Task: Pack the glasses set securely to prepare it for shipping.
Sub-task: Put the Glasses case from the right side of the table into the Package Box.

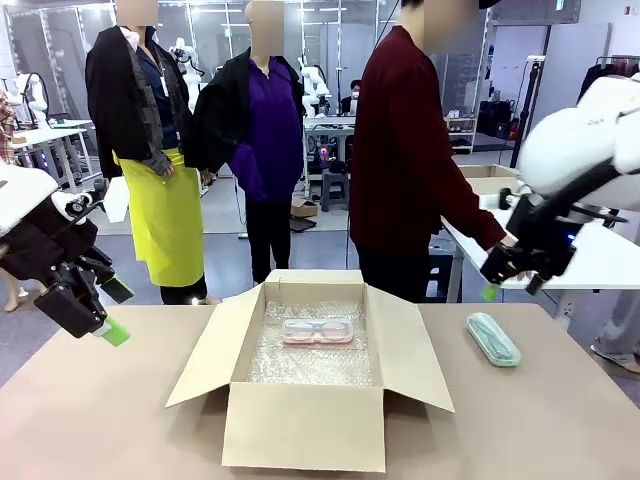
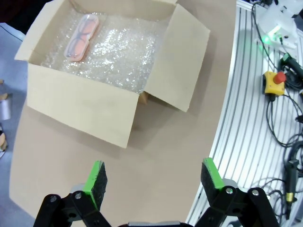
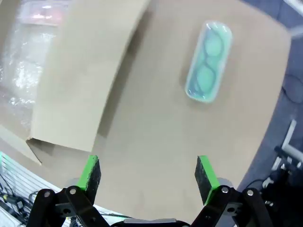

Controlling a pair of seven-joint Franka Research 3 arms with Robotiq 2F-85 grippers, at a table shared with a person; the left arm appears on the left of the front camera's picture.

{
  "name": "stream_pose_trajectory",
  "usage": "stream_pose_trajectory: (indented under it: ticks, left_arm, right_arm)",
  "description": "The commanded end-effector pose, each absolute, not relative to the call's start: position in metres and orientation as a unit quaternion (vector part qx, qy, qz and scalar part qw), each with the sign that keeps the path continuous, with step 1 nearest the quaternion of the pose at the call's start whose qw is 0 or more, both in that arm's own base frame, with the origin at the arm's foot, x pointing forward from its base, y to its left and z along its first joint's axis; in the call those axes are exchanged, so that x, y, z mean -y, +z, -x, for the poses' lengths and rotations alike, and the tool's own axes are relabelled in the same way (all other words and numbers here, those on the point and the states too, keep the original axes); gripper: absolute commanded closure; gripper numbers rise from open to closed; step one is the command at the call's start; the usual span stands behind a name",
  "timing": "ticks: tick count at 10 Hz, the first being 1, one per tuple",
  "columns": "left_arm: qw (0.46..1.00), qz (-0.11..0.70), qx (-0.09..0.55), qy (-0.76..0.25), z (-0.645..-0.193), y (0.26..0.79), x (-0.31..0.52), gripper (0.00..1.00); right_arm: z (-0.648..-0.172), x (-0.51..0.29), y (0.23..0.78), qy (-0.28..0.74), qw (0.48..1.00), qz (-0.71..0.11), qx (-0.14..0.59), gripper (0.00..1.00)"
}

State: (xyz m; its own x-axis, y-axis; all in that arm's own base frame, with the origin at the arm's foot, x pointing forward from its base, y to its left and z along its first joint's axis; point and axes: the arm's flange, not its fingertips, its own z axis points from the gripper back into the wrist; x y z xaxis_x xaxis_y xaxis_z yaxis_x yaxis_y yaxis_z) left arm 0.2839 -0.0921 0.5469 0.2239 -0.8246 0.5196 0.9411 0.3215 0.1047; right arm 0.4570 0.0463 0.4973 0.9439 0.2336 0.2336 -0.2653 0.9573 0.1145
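Observation:
A translucent pink case (image 1: 317, 331) with glasses inside lies on bubble wrap in the open cardboard box (image 1: 305, 425), toward its far side; the left wrist view has the pink case (image 2: 81, 37) at top left. The mint green case (image 1: 492, 338) lies on the table right of the box, and the right wrist view shows the green case (image 3: 209, 61) ahead of the fingers. My left gripper (image 1: 112, 312) hangs open above the table's left edge, empty (image 2: 152, 182). My right gripper (image 1: 510, 283) hovers open above and behind the green case, empty (image 3: 149, 174).
The box flaps (image 1: 205, 350) spread out on both sides over the brown table (image 1: 100, 420). A person in a dark red top (image 1: 405, 160) stands at the far side; others stand behind. Aluminium rails with cables and a yellow stop button (image 2: 273, 81) run beside the table.

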Motion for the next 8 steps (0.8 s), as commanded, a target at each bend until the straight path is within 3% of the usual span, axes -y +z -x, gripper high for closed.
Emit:
stream_pose_trajectory:
  ticks: [1, 4, 8]
  left_arm:
    - [0.768, 0.115, 0.251, -0.578, -0.284, 0.547, 0.090, 0.00]
    - [0.768, 0.115, 0.251, -0.578, -0.284, 0.547, 0.090, 0.00]
    - [0.768, 0.115, 0.251, -0.578, -0.284, 0.547, 0.090, 0.00]
  right_arm:
    - [-0.434, -0.033, 0.493, 0.054, 0.991, -0.054, 0.112, 0.00]
    - [-0.422, -0.008, 0.486, 0.011, 0.993, -0.054, 0.101, 0.00]
    - [-0.426, -0.007, 0.482, 0.034, 0.992, -0.058, 0.111, 0.00]
